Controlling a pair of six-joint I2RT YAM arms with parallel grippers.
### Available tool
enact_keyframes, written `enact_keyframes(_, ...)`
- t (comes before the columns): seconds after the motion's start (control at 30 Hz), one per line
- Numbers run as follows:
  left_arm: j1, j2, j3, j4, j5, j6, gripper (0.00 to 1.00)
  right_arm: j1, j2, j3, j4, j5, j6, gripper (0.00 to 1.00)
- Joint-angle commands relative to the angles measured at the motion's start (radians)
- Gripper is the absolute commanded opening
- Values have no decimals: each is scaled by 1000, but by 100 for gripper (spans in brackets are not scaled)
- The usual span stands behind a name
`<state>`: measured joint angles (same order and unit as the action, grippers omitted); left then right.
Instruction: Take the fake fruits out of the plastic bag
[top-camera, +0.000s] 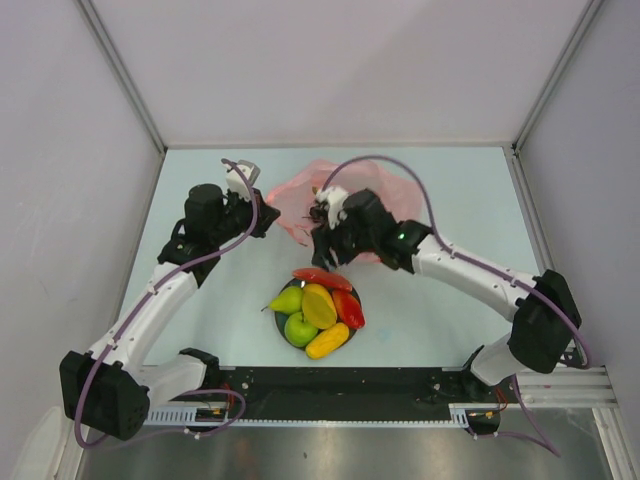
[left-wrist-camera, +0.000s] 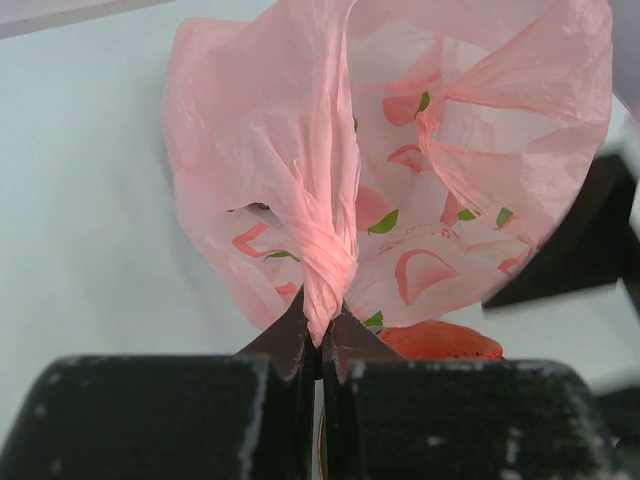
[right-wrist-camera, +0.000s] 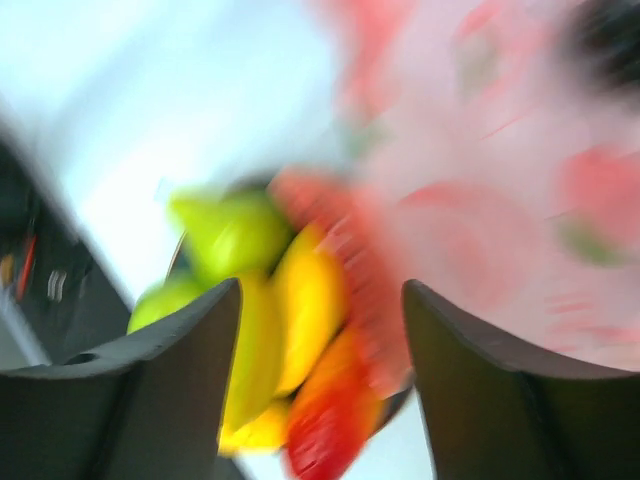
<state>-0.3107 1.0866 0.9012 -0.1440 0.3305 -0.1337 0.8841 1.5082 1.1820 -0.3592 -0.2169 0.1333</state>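
The pink plastic bag (top-camera: 298, 192) lies at the back of the table, its mouth gaping in the left wrist view (left-wrist-camera: 430, 150). My left gripper (top-camera: 270, 222) is shut on a twisted fold of the bag (left-wrist-camera: 322, 318). The fake fruits sit piled on a dark plate (top-camera: 277, 317): a green pear (top-camera: 287, 299), green apple (top-camera: 300, 328), yellow piece (top-camera: 319, 305), red piece (top-camera: 348, 308) and watermelon slice (top-camera: 320, 276). My right gripper (top-camera: 325, 240) hangs open between the bag and the plate. Its view is blurred, with the fruits (right-wrist-camera: 300, 300) beyond the empty open jaws (right-wrist-camera: 320, 300).
Grey walls close the table in on the left, back and right. The arm bases and a black rail (top-camera: 340, 385) run along the near edge, just below the plate. A red slice (left-wrist-camera: 440, 340) shows under the bag beside my left fingers.
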Motion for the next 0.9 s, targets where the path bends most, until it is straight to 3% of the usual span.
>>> enact_keyframes(0.0,5,-17,-7,26,35,-36,2,-138,-7,123,74,112,-49,61)
enact_keyframes(0.13,7,-27,7,17,65,-35,2,-206,69,125,155,114,-93,52)
enact_keyframes(0.23,9,-16,36,-17,162,66,0,-238,176,125,259,122,-109,50)
enact_keyframes(0.3,10,-16,44,-29,215,132,0,-243,287,171,339,195,-98,49)
enact_keyframes(0.43,25,-16,45,-64,252,163,0,-258,436,316,319,217,-60,48)
enact_keyframes(0.7,59,-8,-10,-48,269,171,0,-278,538,386,316,254,5,63)
enact_keyframes(0.87,70,2,-10,-65,295,163,0,-261,576,378,328,226,26,65)
